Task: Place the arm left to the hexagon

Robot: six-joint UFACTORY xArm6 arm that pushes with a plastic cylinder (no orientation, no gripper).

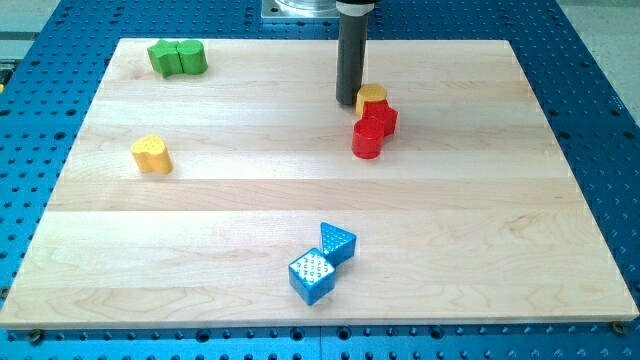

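Note:
My tip (349, 102) shows at the view's top centre, at the lower end of the dark rod. A yellow hexagon block (371, 96) sits just to the tip's right, almost touching it. A red block (380, 117) lies right below the hexagon and a red cylinder-like block (366, 139) touches it further down. The tip stands at the hexagon's left side.
Two green blocks (177, 58) lie together at the top left. A yellow heart-shaped block (151, 154) is at the left. A blue triangle (337, 242) and a blue cube (311, 276) sit together near the bottom centre. The wooden board (200, 230) rests on a blue perforated table.

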